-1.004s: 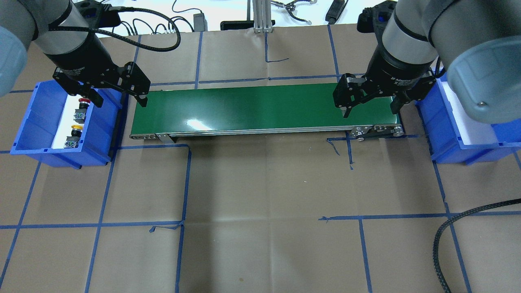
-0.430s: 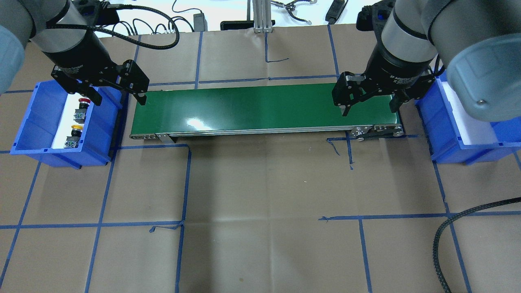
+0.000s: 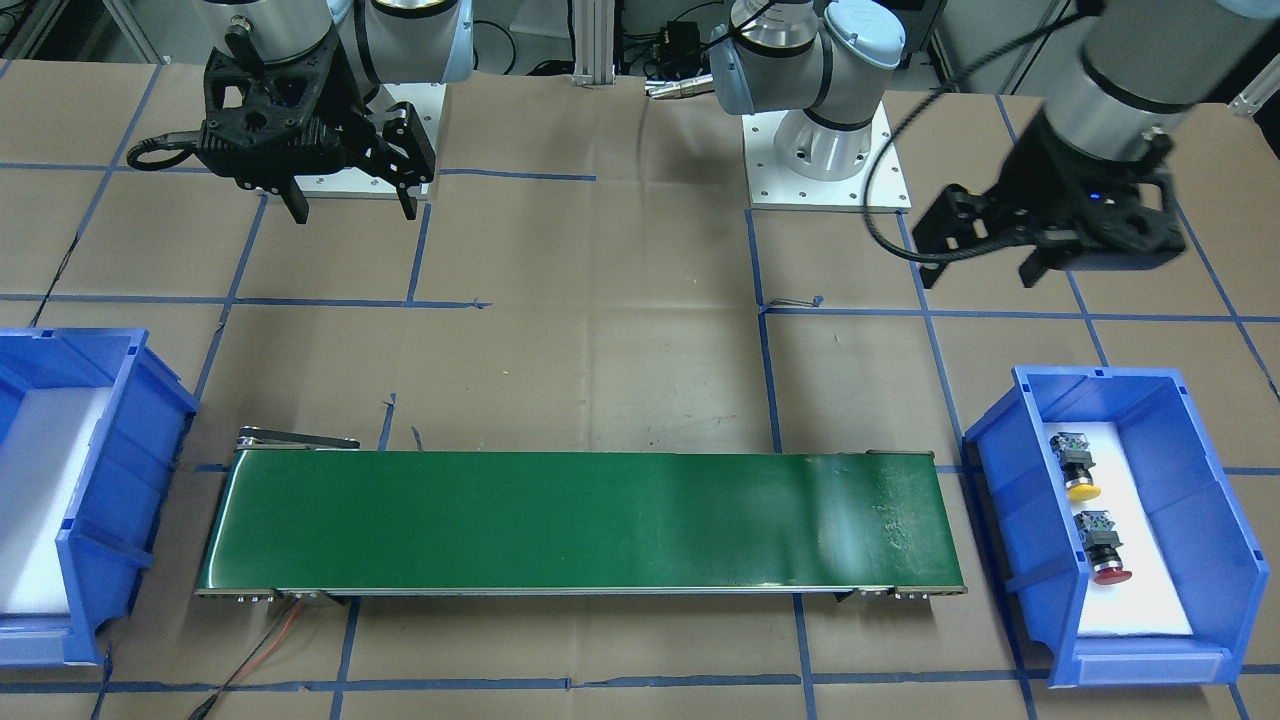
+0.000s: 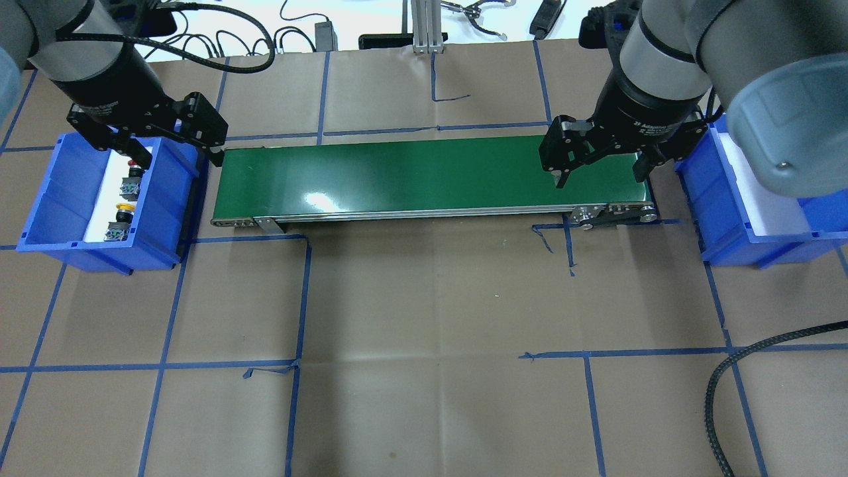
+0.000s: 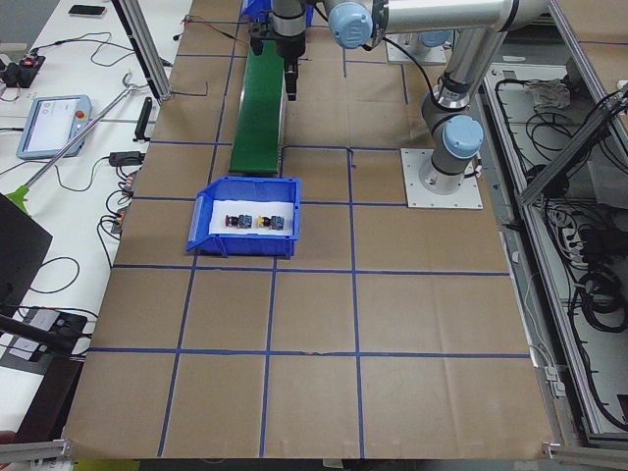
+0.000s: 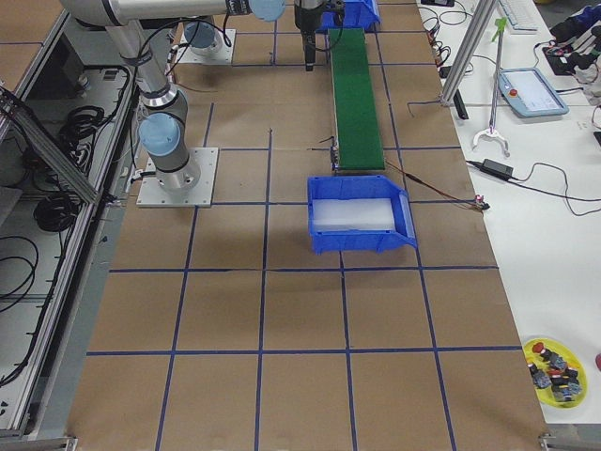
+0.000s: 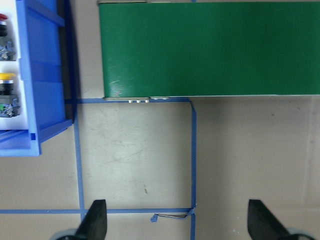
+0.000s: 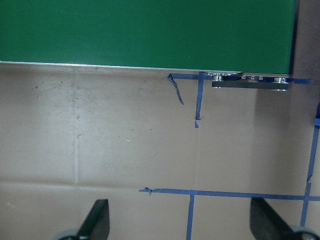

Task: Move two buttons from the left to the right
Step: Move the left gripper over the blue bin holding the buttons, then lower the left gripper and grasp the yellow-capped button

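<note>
The red button (image 3: 1105,560) and yellow button (image 3: 1078,478) are kept in the left bin (image 3: 1200,480); the left pincer (image 4: 180,158) and right pincer (image 4: 601,177) are spread.

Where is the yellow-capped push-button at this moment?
In the overhead view, the yellow-capped black push-button lies in the blue plastic bin on the view's left, just nearer the camera than the red-capped push-button.

Red button (image 7: 5,34) cropped by edge.

"2F Adaptive" — right gripper (image 4: 600,177)
</note>
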You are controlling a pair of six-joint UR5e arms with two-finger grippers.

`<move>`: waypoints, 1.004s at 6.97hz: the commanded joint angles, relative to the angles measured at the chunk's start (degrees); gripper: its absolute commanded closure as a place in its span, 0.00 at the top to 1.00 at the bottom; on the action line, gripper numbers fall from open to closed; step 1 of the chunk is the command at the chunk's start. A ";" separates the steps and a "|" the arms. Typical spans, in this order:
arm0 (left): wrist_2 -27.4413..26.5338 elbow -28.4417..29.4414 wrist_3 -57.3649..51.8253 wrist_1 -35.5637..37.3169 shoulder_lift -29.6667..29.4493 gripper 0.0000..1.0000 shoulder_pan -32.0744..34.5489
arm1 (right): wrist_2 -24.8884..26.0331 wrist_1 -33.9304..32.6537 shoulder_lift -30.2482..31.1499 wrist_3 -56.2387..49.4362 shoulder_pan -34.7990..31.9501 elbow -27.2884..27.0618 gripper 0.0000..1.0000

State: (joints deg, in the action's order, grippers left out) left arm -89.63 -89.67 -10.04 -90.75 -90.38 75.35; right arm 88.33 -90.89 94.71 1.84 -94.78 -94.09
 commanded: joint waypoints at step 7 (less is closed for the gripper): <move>-0.37 -1.91 -22.83 16.64 -15.32 1.00 -20.86 | 0.00 0.10 0.04 0.00 -0.05 -0.21 1.00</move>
State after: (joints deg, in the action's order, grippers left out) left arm -89.99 -91.33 -32.20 -77.38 -102.90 54.43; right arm 88.33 -90.79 94.74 1.85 -94.83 -94.38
